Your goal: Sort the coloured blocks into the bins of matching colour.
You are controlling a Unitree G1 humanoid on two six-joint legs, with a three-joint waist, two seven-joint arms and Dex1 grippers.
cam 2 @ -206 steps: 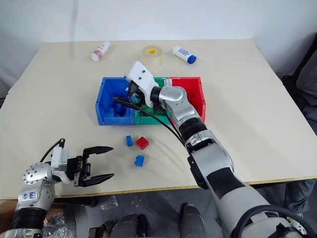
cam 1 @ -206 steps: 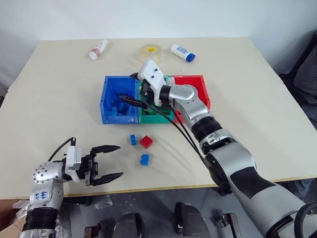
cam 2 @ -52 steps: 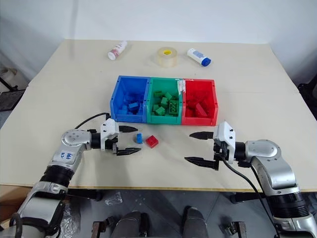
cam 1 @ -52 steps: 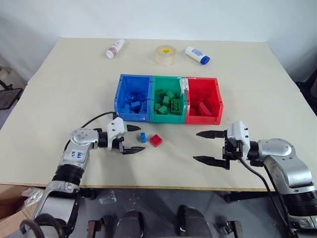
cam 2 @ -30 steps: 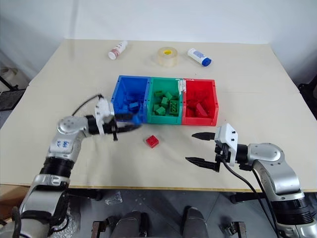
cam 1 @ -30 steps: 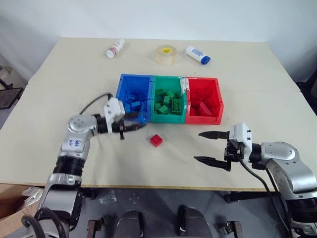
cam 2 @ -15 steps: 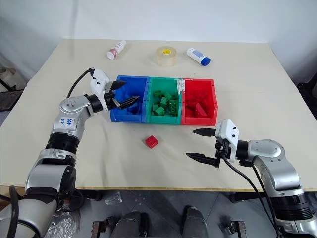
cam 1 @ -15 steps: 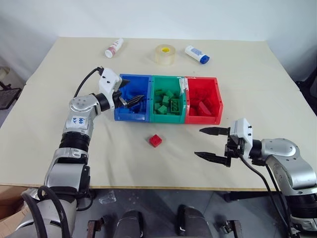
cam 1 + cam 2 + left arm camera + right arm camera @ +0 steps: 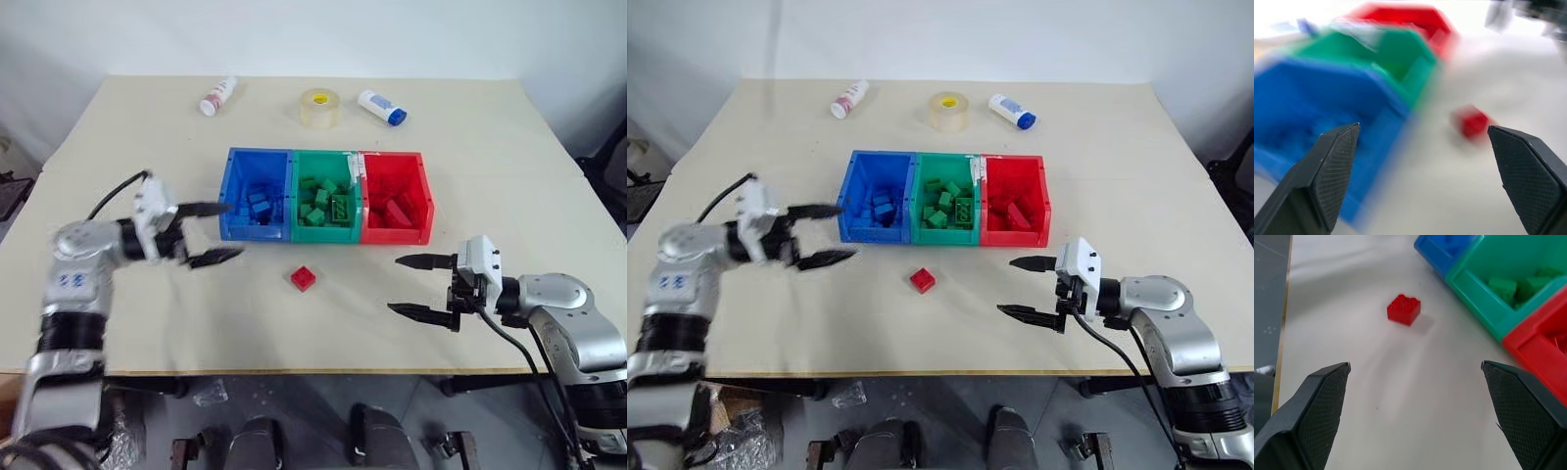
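Three joined bins stand mid-table: the blue bin (image 9: 235, 199), the green bin (image 9: 297, 186) and the red bin (image 9: 421, 201), each holding blocks of its own colour. One red block (image 9: 304, 278) lies on the table in front of the green bin, also visible in the right wrist view as the red block (image 9: 1403, 309). My left gripper (image 9: 212, 233) hangs open and empty just left of the blue bin's front corner. My right gripper (image 9: 419, 286) is open and empty over the table, right of the red block and in front of the red bin.
At the far side of the table lie a white bottle with a red cap (image 9: 217, 96), a clear tape roll (image 9: 319, 107) and a white bottle with a blue cap (image 9: 380, 106). The table's front edge (image 9: 294, 373) runs just below both grippers.
My left gripper has pulled back out of the blue bin toward the left and front, open and empty. The blue block it carried a second ago is gone from it. The right gripper stayed put.
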